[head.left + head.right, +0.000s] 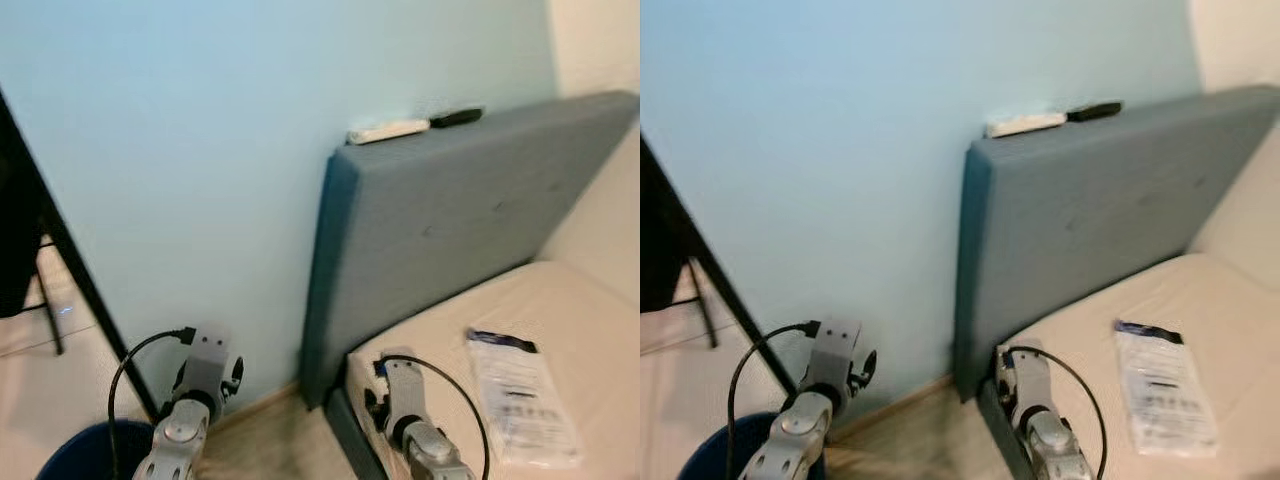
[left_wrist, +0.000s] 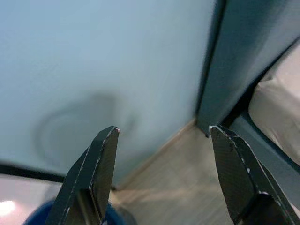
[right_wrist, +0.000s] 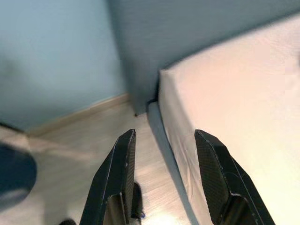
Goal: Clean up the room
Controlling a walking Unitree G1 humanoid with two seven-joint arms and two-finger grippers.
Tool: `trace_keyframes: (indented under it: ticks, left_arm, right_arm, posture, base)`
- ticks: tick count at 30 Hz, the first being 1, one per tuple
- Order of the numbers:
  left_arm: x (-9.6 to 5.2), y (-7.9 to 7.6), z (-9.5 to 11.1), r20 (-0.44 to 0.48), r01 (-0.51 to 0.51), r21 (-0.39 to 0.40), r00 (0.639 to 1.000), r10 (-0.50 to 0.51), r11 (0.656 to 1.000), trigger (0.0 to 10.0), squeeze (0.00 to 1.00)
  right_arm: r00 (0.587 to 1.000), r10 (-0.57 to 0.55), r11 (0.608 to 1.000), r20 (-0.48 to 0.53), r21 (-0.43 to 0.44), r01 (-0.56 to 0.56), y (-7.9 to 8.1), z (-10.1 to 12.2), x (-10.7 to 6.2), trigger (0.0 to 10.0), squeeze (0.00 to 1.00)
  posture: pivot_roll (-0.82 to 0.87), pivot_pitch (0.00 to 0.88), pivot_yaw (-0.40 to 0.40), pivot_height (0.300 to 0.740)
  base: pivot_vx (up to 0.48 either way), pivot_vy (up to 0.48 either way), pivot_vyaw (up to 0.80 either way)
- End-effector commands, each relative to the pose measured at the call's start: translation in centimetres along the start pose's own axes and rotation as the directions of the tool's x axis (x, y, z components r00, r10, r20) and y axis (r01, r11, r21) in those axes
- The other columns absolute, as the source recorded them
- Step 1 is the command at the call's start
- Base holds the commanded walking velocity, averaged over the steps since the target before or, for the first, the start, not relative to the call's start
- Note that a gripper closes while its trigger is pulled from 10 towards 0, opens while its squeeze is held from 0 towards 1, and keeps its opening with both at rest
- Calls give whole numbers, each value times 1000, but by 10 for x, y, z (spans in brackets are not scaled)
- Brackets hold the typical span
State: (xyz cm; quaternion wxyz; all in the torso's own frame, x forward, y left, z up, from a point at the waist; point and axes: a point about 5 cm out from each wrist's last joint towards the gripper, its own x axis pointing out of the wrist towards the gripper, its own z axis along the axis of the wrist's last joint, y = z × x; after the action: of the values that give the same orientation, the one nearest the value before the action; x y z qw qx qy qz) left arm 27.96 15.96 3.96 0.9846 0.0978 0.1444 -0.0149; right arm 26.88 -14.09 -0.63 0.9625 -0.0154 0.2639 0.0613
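Taking the grey upholstered headboard [image 1: 470, 220] as the landmark: far to its left a black slanted frame [image 1: 70, 260] leans along the pale blue wall [image 1: 200, 150], and at that frame's foot sits a round dark blue bin [image 1: 85, 455] on the light wooden floor [image 3: 93, 140]. The left gripper [image 2: 164, 136] hangs over the floor left of the headboard's edge, just beside the bin, its two black fingers spread wide with nothing between them.

On the headboard's top edge lies a white brush-like tool with a black handle at its right end. Below the headboard's front face the cream mattress [image 1: 600, 340] carries a flat clear plastic packet with printed paper inside [image 1: 520, 390], lying well apart from the headboard, near the mattress's middle. The right gripper [image 3: 164, 140] hovers over the mattress's near corner, left of the packet, fingers moderately apart and empty.

The robot seems to be between pickups, approaching the bed for the next piece of clutter. The packet is probably that target; taking it would call for stepping closer, reaching the right gripper across the mattress, and pinching a packet edge, since it lies flat on soft bedding, before carrying it to the bin.
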Motion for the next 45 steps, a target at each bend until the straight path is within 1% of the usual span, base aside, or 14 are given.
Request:
trace_keyframes:
  ticks: [1, 3, 8, 9, 13, 14, 18, 24, 26, 30, 45]
  left_arm:
    - [3, -2, 1, 0, 7, 20, 1000, -7, 1000, 10000, 0]
    - [5, -2, 3, 3, 14, 24, 1000, -14, 1000, 10000, 0]
    - [7, -1, 6, 8, 20, 34, 1000, -20, 999, 10000, 0]
    - [9, 0, 9, 17, 15, 34, 1000, -16, 999, 10000, 0]
    - [11, 1, 10, 23, 12, 38, 1000, -13, 999, 10000, 0]
    - [12, 2, 12, 28, 11, 41, 1000, -12, 999, 10000, 0]
    - [14, 2, 13, 33, 9, 42, 999, -11, 999, 10000, 0]
    - [15, 4, 14, 35, 14, 49, 999, -15, 999, 10000, 0]
    - [16, 7, 13, 33, 14, 56, 999, -16, 998, 10000, 0]
    - [16, 8, 13, 33, 13, 59, 999, -15, 998, 10000, 0]
    - [16, 13, 11, 28, -6, 40, 1000, 5, 999, 10000, 0]
  right_arm:
    - [1000, -17, 999, -26, 27, 18, -3, -8, -1, 10000, 0]
    - [999, -37, 998, -27, 48, 38, -7, -7, -1, 10000, 0]
    - [998, -50, 997, -32, 59, 51, -11, -7, -1, 10000, 0]
    - [997, -68, 995, -29, 68, 70, -14, -7, -2, 10000, 0]
    - [995, -93, 993, -20, 69, 94, -18, -6, -3, 10000, 0]
    - [993, -115, 990, -14, 83, 116, -22, -5, -3, 10000, 0]
    - [992, -126, 987, -14, 97, 127, -24, -5, -2, 10000, 0]
    - [991, -136, 984, -15, 111, 137, -26, -4, -2, 10000, 0]
    - [990, -141, 983, -17, 116, 142, -26, -5, -2, 10000, 0]
    - [990, -141, 982, -21, 122, 143, -26, -7, -3, 10000, 0]
    - [990, -141, 984, -10, 112, 141, -25, -4, -3, 10000, 0]
  posture:
    - [-21, 120, -28, 740]
    - [-26, 124, -24, 740]
    - [-27, 127, -23, 740]
    - [-25, 129, -24, 740]
    - [-25, 130, -23, 740]
    - [-23, 131, -22, 740]
    - [-22, 133, -20, 740]
    - [-20, 134, -14, 740]
    - [-21, 135, -12, 740]
    - [-21, 135, -12, 740]
    - [-24, 138, -11, 740]
  base:
    - [0, 0, -800]
    - [0, 0, -800]
    - [0, 0, -800]
    - [0, 0, -800]
    - [0, 0, -800]
    - [0, 0, -800]
    - [0, 0, -800]
    - [0, 0, -800]
    - [0, 0, -800]
    - [0, 0, -800]
    - [0, 0, -800]
